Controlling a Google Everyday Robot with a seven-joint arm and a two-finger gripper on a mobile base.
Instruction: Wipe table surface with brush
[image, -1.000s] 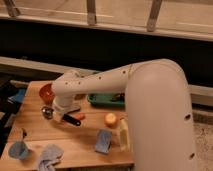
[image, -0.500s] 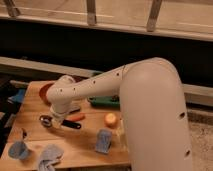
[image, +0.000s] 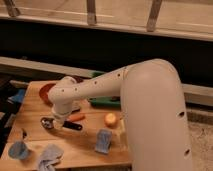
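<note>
our tool hangs low over the bench, touching the brush; we cannot tell its grip. we judge a loose hold could skid it into the blue cloth.
</note>
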